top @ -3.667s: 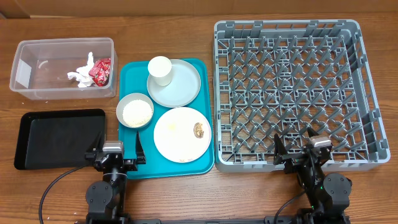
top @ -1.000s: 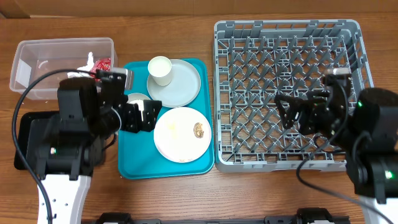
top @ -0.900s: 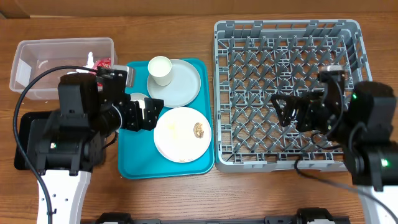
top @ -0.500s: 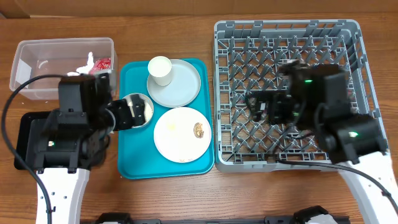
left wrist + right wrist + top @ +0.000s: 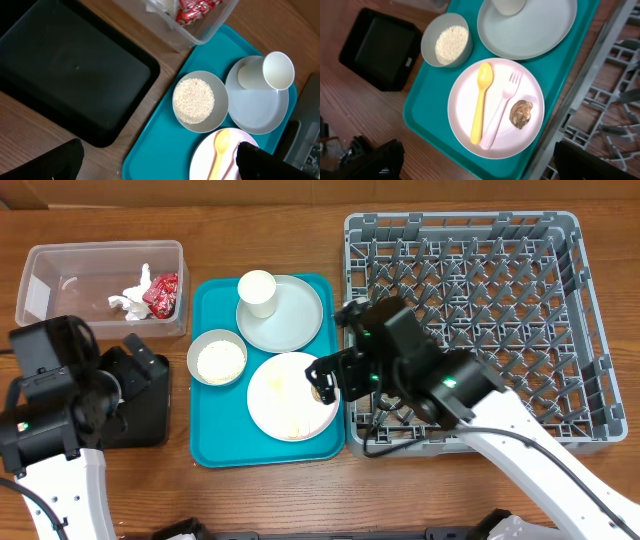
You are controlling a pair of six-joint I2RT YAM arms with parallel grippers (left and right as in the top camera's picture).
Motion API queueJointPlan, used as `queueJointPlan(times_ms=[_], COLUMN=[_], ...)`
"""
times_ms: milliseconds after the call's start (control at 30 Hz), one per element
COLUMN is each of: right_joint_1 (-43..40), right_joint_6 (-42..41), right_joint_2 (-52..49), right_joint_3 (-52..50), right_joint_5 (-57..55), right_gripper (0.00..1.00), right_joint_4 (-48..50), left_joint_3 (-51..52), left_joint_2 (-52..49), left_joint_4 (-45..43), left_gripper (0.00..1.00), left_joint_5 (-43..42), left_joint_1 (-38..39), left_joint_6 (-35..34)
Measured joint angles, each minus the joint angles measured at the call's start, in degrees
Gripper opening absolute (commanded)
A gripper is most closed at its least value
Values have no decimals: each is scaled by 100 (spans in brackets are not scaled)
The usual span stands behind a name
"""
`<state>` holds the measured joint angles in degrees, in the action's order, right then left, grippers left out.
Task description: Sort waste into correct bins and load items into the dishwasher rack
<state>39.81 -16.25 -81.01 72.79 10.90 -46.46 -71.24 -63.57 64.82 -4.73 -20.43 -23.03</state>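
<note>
The right pincer [image 5: 477,152], released, hovers over the pink plate [image 5: 465,90]. The left pincer [image 5: 160,152], also released, hangs by the black tray [image 5: 65,70].

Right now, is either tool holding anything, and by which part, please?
Nothing is held; the left tool and right tool both hang open and empty.

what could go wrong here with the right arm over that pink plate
1. The brown food scrap lies close beside the pink fork on the pink plate. The open right gripper above it could catch or nudge the fork too.
2. The rice sits loose in the grey bowl. Tilting it early could scatter grains onto the teal tray.
</note>
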Motion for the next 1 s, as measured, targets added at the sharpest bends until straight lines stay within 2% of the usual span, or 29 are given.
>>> queueJointPlan(times_ms=[133, 233, 267, 333, 467, 567, 767, 1000], right_joint_1=[240, 365, 376, 378, 374, 372, 317, 42], right_joint_6=[-22, -24, -42, -63, -151, -210, -400, -756], right_joint_2=[-459, -710, -743, -756, -756, -756, -756, -695], right_joint_3=[0, 0, 0, 0, 2, 2, 7, 22], right_joint_5=[-90, -236, -289, -385, -564, -678, -743, -1051], right_gripper=[100, 100, 95, 92, 92, 91, 87, 89], right_joint_4=[129, 179, 184, 195, 295, 293, 492, 302], left_joint_3=[-2, -2, -2, -4, -4, -7, -7, -66], left_joint_2=[0, 0, 0, 0, 0, 0, -140, -719], left_joint_4=[39, 44, 57, 101, 127, 181, 157, -1178], left_gripper=[100, 93, 92, 92, 93, 97, 100, 100], left_joint_5=[-155, -304, -343, -398, -529, -723, -883, -1563], left_joint_1=[-138, -138, -138, -138, -138, -120, 251, 662], left_joint_6=[-63, -31, 26, 98, 216, 411, 623, 1255])
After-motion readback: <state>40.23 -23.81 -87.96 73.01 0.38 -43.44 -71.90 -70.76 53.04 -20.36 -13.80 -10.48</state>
